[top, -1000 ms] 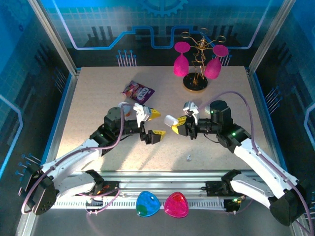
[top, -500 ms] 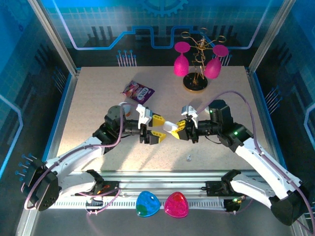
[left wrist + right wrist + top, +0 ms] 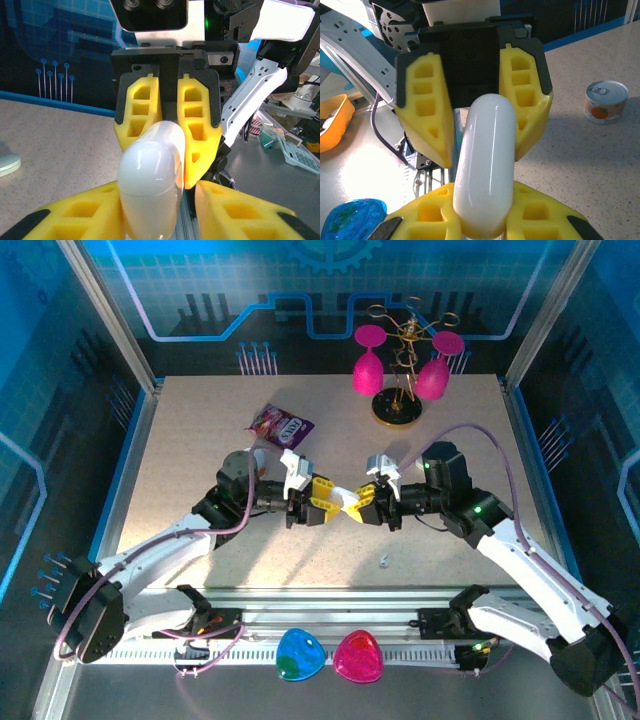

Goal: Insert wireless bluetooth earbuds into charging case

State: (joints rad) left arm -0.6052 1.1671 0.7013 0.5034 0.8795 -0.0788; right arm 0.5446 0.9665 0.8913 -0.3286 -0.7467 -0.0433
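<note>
A white pebble-shaped charging case (image 3: 347,503) hangs above the middle of the table, closed, between both grippers. My right gripper (image 3: 362,508) is shut on one end; in the right wrist view the case (image 3: 487,150) stands up out of that gripper (image 3: 482,192). My left gripper (image 3: 333,500) has closed in on the other end, and in the left wrist view its yellow fingers (image 3: 65,215) flank the case (image 3: 150,170). One tiny white earbud (image 3: 384,561) lies on the table in front of the right arm.
A purple snack packet (image 3: 280,425) lies at the back left. A gold stand (image 3: 402,400) with pink glasses stands at the back. A small can (image 3: 606,102) sits by the left arm. Blue (image 3: 300,655) and pink (image 3: 358,657) heart-shaped pieces rest on the front rail.
The two grippers came together at the table's middle. My left gripper, wide open a second ago, has narrowed onto the case that the right gripper brought over.
</note>
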